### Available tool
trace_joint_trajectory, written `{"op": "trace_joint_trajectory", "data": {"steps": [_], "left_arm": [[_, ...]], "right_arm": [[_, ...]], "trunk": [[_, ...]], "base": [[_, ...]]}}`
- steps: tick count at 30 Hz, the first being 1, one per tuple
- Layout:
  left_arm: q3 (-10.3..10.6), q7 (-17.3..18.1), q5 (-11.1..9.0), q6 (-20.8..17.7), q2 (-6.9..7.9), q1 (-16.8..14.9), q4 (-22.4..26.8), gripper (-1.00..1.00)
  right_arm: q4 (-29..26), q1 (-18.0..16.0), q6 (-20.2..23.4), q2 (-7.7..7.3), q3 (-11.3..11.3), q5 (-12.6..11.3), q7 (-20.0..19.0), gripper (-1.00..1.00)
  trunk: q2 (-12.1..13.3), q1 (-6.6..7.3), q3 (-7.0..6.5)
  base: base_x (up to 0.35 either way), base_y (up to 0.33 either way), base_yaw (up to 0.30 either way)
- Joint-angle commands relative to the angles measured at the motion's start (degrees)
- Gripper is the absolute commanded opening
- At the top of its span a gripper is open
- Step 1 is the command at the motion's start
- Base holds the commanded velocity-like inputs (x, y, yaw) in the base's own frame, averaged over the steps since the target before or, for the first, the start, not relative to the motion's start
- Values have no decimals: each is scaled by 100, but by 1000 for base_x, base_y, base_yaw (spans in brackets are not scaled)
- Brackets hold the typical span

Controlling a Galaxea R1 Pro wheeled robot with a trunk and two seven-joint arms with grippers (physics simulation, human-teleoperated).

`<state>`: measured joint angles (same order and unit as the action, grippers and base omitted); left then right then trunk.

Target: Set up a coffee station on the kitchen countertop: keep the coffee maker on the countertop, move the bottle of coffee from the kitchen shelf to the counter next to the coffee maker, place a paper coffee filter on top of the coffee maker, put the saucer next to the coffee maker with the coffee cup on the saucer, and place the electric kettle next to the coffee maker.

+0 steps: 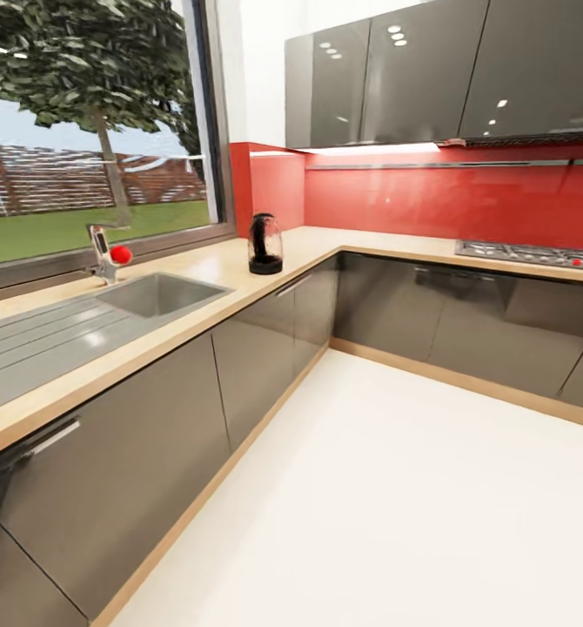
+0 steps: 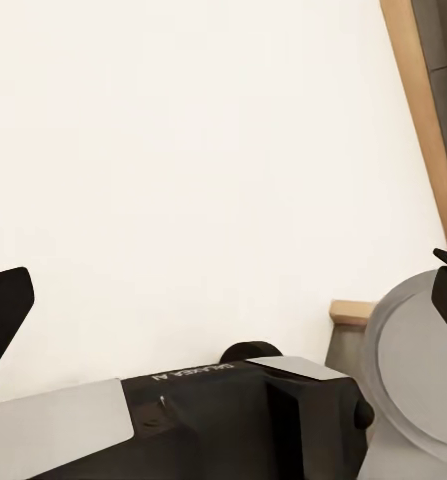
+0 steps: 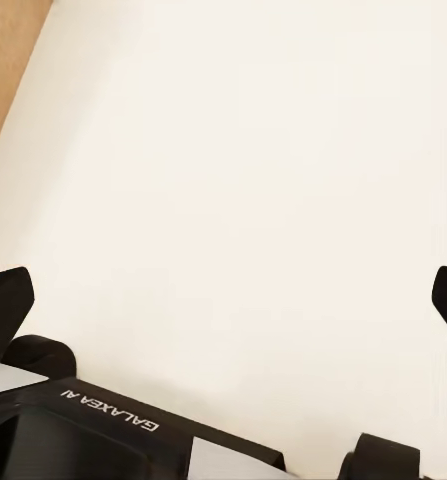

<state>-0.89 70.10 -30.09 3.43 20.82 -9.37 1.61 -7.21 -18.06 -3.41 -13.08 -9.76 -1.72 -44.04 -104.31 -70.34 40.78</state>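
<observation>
A black appliance with a clear glass body, which looks like the electric kettle (image 1: 265, 244), stands on the wooden countertop (image 1: 213, 266) near the inner corner, right of the sink. Bottle, filter, saucer, cup and coffee maker are out of view. My left gripper (image 2: 225, 300) hangs over the white floor, its two dark fingertips (image 2: 5, 310) far apart, open and holding nothing. My right gripper (image 3: 225, 305) also points at the floor, open, fingertips (image 3: 5, 310) wide apart.
A steel sink (image 1: 157, 294) with a red-knobbed faucet (image 1: 109, 252) sits under the window. A hob (image 1: 535, 254) lies on the far counter below grey wall cabinets (image 1: 413, 70). Grey base cabinets (image 1: 265, 348) line an L; white floor (image 1: 396, 496) lies open ahead.
</observation>
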Motion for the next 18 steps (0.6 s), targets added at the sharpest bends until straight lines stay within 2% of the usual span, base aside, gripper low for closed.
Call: {"op": "trace_joint_trajectory", "data": {"steps": [1, 12, 18], "left_arm": [[-7, 12, 11, 35, 1, -3, -3, 100], [-7, 12, 10, 35, 5, -3, -3, 100], [-7, 12, 8, 35, 9, -3, -6, 100]], "right_arm": [[8, -4, -17, -1, 1, -16, -18, 100], [9, -4, -11, -1, 1, -14, -17, 100], [9, -4, -11, -1, 1, -13, -17, 100]], "trunk": [[-2, -3, 6], [-2, -3, 6], [-2, -3, 6]], "base": [[310, -135, -19], [310, -132, -10], [311, -129, -149]]}}
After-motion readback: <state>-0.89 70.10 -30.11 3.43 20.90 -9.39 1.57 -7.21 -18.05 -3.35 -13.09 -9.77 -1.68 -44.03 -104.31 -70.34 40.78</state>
